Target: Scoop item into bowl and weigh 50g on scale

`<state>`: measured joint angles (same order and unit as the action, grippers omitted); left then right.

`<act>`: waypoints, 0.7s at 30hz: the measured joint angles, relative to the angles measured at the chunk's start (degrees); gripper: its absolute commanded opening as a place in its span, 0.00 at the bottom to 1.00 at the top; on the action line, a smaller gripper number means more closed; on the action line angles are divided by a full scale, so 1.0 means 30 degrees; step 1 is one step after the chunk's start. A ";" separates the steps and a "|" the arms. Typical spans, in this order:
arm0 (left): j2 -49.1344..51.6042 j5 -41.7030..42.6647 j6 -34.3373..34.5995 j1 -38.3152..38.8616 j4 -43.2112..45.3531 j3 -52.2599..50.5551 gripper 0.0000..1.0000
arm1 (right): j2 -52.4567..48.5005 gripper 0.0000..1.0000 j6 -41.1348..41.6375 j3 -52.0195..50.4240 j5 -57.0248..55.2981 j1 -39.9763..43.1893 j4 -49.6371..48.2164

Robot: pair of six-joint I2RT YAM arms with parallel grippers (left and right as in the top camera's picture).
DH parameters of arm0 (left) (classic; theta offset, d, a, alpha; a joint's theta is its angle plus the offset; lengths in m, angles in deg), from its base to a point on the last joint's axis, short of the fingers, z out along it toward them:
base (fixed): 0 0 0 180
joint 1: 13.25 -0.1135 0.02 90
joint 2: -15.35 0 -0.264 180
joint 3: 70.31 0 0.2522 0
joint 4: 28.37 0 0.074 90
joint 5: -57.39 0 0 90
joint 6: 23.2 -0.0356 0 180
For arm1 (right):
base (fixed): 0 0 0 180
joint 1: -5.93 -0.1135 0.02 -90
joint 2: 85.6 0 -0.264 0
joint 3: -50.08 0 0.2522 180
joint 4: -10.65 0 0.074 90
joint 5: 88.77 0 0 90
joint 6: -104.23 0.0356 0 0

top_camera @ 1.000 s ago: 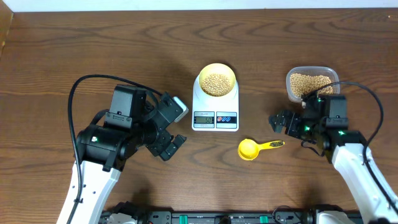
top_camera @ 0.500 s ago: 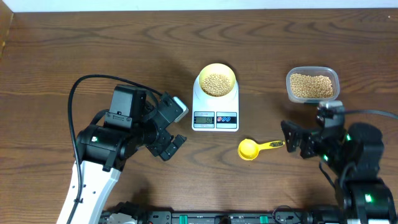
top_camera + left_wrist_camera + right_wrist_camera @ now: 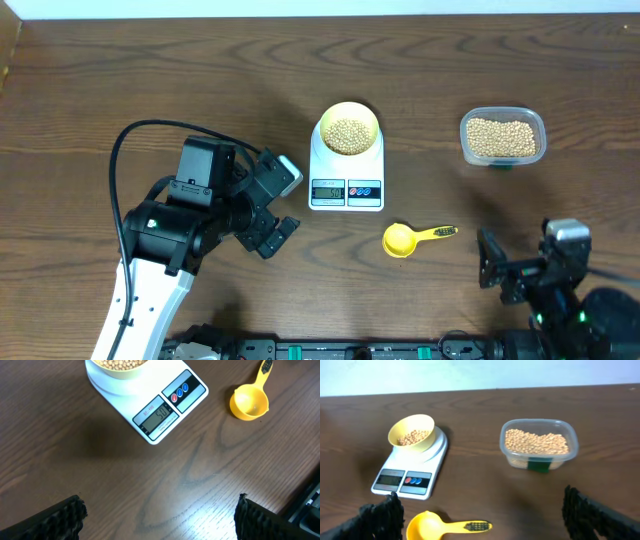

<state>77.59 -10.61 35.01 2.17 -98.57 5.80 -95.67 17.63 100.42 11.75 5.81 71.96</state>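
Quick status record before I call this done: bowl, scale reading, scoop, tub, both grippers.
bowl: on the scale, part filled with beans
display: reads about 50; last digit unclear
scoop: empty, lying on the table, nearer the robot than the scale and to its right
tub: holds more beans, right of the scale
left gripper: open, empty
right gripper: open, empty
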 measured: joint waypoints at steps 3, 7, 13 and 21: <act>0.0000 0.0000 0.0000 0.0000 0.0015 0.0000 0.97 | 0.1384 0.99 -0.0007 0.0000 -0.0474 0.0000 0.0597; 0.0000 0.0000 0.0000 0.0000 0.0007 0.0000 0.97 | 0.2492 0.99 -0.0007 0.0000 -0.0678 0.0000 0.1297; 0.0000 0.0000 0.0000 0.0000 0.0007 0.0000 0.97 | 0.3075 0.99 -0.0007 0.0000 -0.0816 0.0000 0.1785; 0.0000 0.0000 0.0000 0.0000 0.0007 0.0000 0.97 | 0.3082 0.99 0.0000 -0.1100 -0.0823 0.0000 0.0525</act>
<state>77.59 -10.61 35.01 2.17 -98.55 5.80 -86.42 17.63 97.12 9.28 5.81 73.53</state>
